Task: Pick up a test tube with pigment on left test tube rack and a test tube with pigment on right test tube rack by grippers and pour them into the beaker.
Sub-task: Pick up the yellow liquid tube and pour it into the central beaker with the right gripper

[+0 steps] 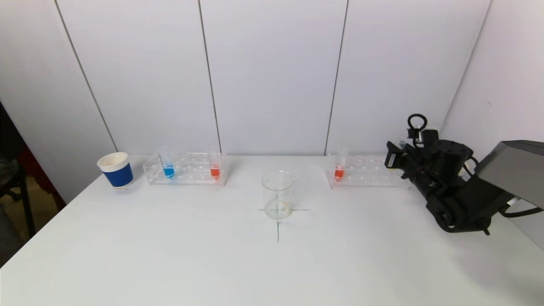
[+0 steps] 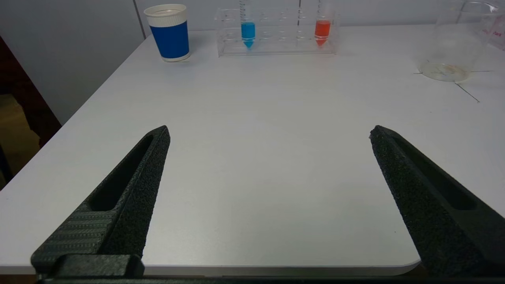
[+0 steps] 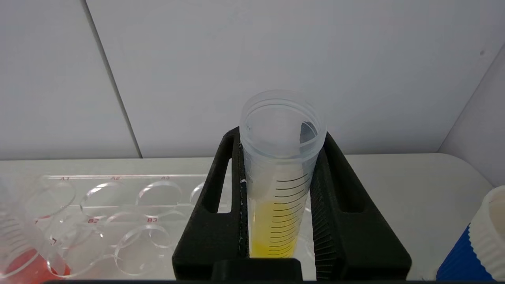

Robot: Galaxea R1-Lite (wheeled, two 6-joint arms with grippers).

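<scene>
Jaws of right gripper (image 3: 280, 197) squeezed on yellow tube (image 3: 281, 173), at right rack (image 1: 367, 172) end. Left gripper (image 2: 268, 134) jaws wide apart, low over counter (image 1: 170, 246), far from left rack (image 1: 187, 169). Step: grabbing. Next: lift tube straight up, carry to beaker (image 1: 278, 194), tip slowly.

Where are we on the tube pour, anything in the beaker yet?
Nothing poured: the beaker looks empty. In hand: the right gripper is shut on the yellow tube at the right rack. Left to do: the left gripper is open, short of the left rack, whose blue tube and red tube sit untouched; then both pours.
</scene>
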